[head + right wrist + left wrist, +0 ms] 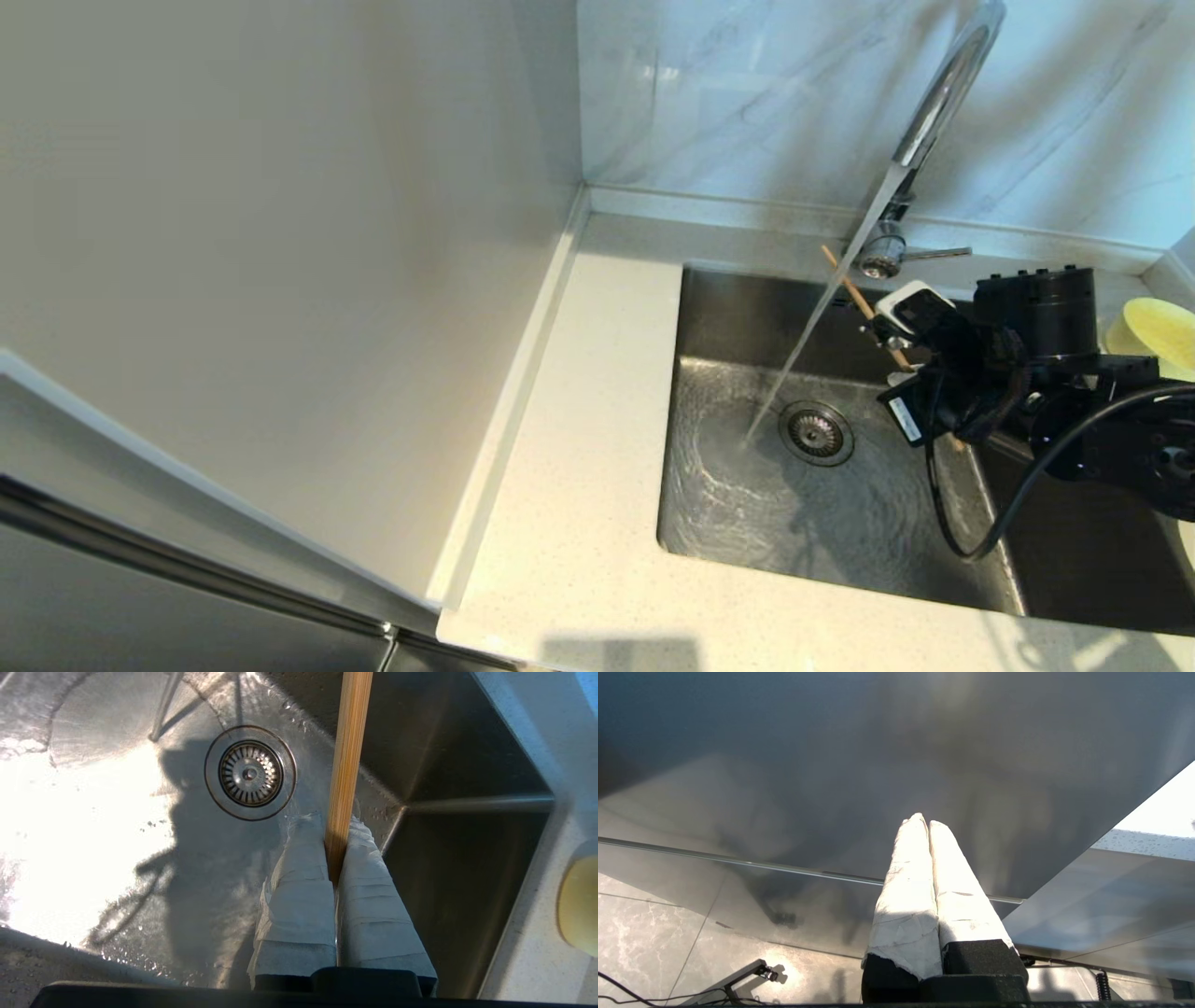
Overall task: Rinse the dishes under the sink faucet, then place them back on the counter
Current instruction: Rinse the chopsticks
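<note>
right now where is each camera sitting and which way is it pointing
Head view: high on the robot, looking down at the sink, running tap, counter and yellow bowl; the right arm shows.
Left wrist view: behind the left hand, facing a grey panel and the floor, away from the sink.
Right wrist view: behind the right hand, looking down into the sink; it is shut on a wooden stick.
Head and right wrist views share the drain, stick and bowl.
</note>
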